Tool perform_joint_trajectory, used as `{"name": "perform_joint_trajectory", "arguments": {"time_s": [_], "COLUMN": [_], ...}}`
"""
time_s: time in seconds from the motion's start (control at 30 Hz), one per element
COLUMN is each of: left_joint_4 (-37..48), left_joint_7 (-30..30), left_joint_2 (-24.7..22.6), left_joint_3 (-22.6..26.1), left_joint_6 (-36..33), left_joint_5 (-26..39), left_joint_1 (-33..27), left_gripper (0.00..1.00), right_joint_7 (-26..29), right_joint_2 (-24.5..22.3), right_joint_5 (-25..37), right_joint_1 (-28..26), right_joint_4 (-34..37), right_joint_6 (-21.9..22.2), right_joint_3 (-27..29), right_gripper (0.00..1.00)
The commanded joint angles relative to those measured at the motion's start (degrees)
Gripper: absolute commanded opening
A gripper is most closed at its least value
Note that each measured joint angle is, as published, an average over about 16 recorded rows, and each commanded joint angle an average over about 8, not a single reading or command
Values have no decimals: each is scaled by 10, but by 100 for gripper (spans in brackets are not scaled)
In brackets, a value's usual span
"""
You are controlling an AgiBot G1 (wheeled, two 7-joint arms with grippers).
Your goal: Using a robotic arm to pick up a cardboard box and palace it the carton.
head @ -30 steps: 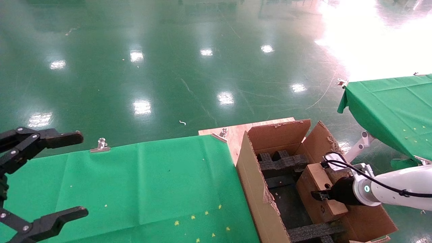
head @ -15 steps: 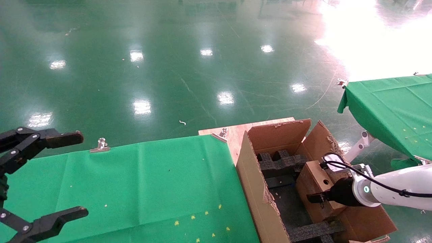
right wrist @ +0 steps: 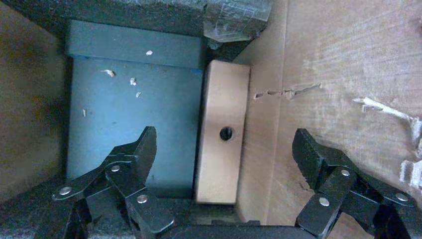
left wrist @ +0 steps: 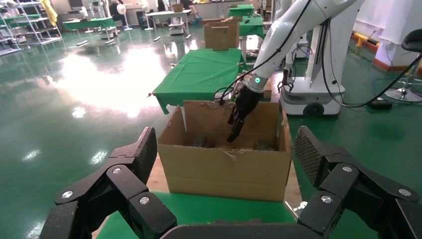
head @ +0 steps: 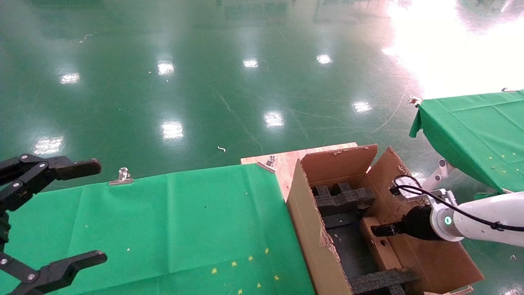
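Note:
The cardboard box [head: 380, 248] [right wrist: 222, 134], small and brown with a round hole, lies inside the carton [head: 303, 213] [left wrist: 224, 167] on its dark floor, tight against the right wall. Black foam dividers [head: 343, 198] cross the carton at the back and front. The robotic arm [head: 483, 223], white with a teal ring, reaches in from the right. Its right gripper [head: 380, 230] [right wrist: 224, 144] hangs open just above the box, one finger on each side, touching nothing. My left gripper [head: 97, 212] [left wrist: 226, 149] stands open and parked over the green table's left end.
A green-clothed table [head: 184, 221] lies left of the carton, its cloth held by metal clips [head: 121, 176]. A wooden board [head: 286, 160] shows behind the carton. A second green table [head: 475, 127] stands at the right. Glossy green floor stretches beyond.
The right gripper lowered the cardboard box into the carton and let go. The box now lies flat against the right wall, and the open gripper has pulled back slightly.

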State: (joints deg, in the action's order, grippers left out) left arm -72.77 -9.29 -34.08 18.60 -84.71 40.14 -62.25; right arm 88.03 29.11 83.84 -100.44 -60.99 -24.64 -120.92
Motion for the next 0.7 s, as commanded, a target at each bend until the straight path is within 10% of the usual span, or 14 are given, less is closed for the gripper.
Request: {"name": "perform_joint_trajectory", "arguments": {"time_s": [0.03, 0.4, 0.7], "left_joint_4": [0, 0, 0], "left_joint_7": [0, 0, 0], "left_joint_2": [0, 0, 0], "left_joint_3": [0, 0, 0], "left_joint_6": [0, 0, 0], "left_joint_5": [0, 0, 0], "left_joint_1": [0, 0, 0], "left_gripper": [100, 100, 100], "right_joint_7": [0, -14, -102], "right_joint_2": [-3, -47, -74], "right_joint_5": [2, -16, -171], "right_joint_1": [-4, -95, -163], "right_joint_4": [-3, -85, -170], "right_joint_6": [-1, -5, -86], "right_joint_3": [0, 47, 131], "right_gripper": [100, 100, 100]}}
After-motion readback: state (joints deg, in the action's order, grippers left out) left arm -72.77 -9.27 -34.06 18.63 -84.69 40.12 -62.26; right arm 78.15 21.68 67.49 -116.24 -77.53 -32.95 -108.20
